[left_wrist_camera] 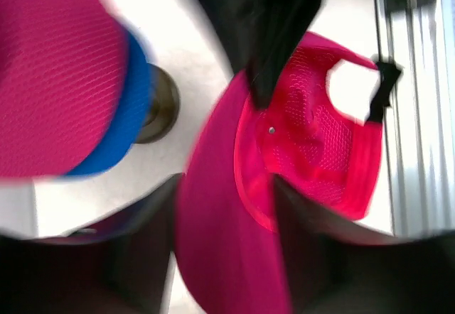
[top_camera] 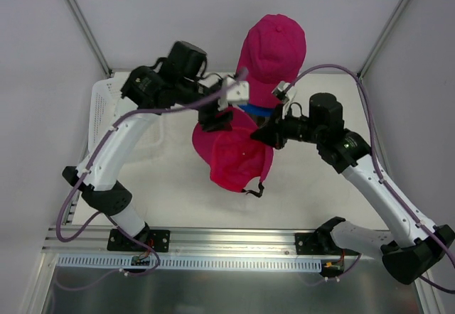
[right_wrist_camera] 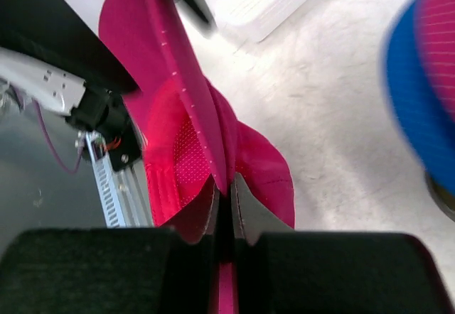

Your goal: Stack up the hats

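Observation:
A magenta pink hat (top_camera: 274, 47) sits on top of a royal blue hat (top_camera: 254, 109) at the back centre. They also show in the left wrist view, pink (left_wrist_camera: 57, 79) over blue (left_wrist_camera: 136, 104), above a dark stand (left_wrist_camera: 162, 104). A second pink hat (top_camera: 234, 156) hangs in the air between both grippers, just in front of that stack, with its open underside showing. My left gripper (top_camera: 215, 121) is opening, with the brim (left_wrist_camera: 224, 250) between its fingers. My right gripper (top_camera: 261, 136) is shut on the hat's edge (right_wrist_camera: 206, 129), with fabric pinched between the pads (right_wrist_camera: 245, 207).
A white perforated basket (top_camera: 106, 108) lies at the back left and shows in the right wrist view (right_wrist_camera: 263, 1). The aluminium rail (top_camera: 227, 239) runs along the near table edge. The frame posts (top_camera: 82, 23) rise at the back corners.

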### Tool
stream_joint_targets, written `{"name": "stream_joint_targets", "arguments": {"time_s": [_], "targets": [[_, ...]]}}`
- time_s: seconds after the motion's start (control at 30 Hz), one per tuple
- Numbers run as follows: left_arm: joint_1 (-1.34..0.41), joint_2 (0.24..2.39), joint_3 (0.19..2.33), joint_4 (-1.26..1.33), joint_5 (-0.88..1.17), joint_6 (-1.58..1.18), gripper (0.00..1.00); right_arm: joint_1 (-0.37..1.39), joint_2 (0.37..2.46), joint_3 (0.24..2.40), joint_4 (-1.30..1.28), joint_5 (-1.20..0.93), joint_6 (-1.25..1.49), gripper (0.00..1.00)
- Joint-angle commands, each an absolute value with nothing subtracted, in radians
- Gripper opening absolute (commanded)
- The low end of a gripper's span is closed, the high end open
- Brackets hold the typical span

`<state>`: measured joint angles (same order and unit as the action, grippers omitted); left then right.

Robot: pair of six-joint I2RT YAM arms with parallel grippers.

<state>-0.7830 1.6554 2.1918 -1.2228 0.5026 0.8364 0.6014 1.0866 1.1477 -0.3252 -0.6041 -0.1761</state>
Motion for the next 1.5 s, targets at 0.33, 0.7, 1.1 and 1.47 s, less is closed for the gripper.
{"name": "stream_joint_targets", "arguments": {"time_s": [0.33, 0.7, 1.1, 1.47], "targets": [[-0.316, 1.431, 2.030, -0.810, 0.946, 0.096, 0.73, 0.411, 1.023, 1.221, -0.022, -0.608, 0.104, 0.00], [-0.301, 1.335, 1.786, -0.618, 0.879, -0.081, 0.69, 0.480, 1.006, 1.241, 0.153, -0.575, 0.226, 0.00], [-0.301, 1.313, 1.822, -0.540, 0.923, -0.130, 0.13, 0.586, 1.008, 1.210, 0.141, -0.566, 0.160, 0.00], [-0.330, 1.213, 1.694, -0.486, 0.931, 0.167, 0.00, 0.508, 0.998, 1.339, 0.006, -0.521, 0.048, 0.81]]}}
